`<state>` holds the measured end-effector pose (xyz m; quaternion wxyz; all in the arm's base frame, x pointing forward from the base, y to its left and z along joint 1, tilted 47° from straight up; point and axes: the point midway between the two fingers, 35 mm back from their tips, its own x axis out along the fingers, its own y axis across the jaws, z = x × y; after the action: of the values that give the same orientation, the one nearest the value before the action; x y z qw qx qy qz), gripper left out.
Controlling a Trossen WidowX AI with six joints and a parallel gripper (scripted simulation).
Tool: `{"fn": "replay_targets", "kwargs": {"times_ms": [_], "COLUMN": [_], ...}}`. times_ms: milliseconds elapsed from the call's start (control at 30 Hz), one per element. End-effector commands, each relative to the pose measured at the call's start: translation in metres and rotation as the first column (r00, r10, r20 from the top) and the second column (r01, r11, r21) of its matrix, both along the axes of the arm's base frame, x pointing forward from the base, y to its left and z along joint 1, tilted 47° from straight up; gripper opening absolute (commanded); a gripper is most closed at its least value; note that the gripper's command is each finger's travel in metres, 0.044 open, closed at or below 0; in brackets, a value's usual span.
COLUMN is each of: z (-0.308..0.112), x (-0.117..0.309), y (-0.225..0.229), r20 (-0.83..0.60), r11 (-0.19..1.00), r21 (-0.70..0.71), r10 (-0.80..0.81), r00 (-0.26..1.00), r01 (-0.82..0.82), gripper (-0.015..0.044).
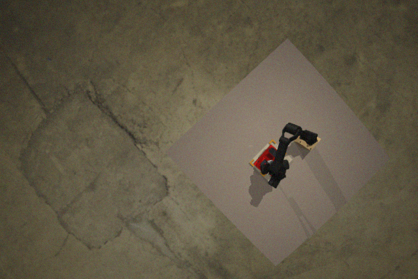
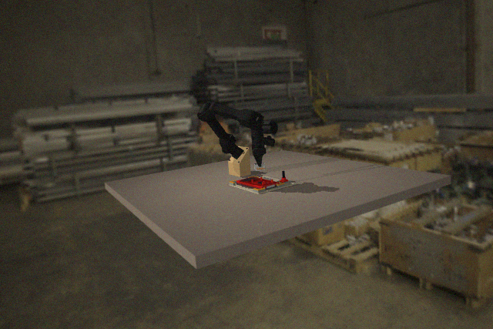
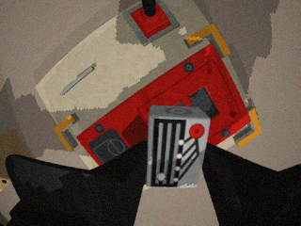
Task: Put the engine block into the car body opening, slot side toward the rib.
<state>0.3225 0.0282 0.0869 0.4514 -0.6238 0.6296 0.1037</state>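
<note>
My gripper (image 2: 259, 164) (image 3: 174, 148) is shut on the grey engine block (image 2: 259, 167) (image 3: 179, 148), which has black stripes and a red dot. In the exterior view the block hangs in the air above the level of the red car body (image 2: 254, 182) (image 3: 165, 89) (image 1: 260, 163). The car body lies flat on a pale board (image 2: 259, 191) (image 3: 113, 61). In the wrist view the block overlaps the body and partly hides it. A dark grey opening (image 3: 205, 104) shows just beyond the block's top right. I can make out the rib on the pale board.
A red base with an upright black post (image 2: 283, 177) (image 3: 150, 20) stands on the board. Orange corner brackets (image 3: 65, 126) (image 3: 254, 129) stand around the car body. A wooden block (image 2: 239, 168) (image 1: 316, 143) stands behind, at the arm's base. All stand on a grey table (image 1: 223, 134) (image 2: 179, 206).
</note>
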Motion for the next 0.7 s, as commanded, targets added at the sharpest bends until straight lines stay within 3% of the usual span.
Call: {"fn": "replay_targets", "kwargs": {"times_ms": [0,333,667], "z": [-0.001,-0.008,-0.013], "x": [0.006,0.019,0.030], "y": [-0.001,-0.011,-0.024], "r20": [0.090,0.308,0.476], "r11": [0.997,0.946,0.842], "r21": [0.025,0.133,0.281], "r10": [-0.079,-0.322,-0.539], "r00": [0.993,0.895,0.695], "r01": [0.077,0.294,0.460], "gripper": [0.0000,0.0000,0.0000]}}
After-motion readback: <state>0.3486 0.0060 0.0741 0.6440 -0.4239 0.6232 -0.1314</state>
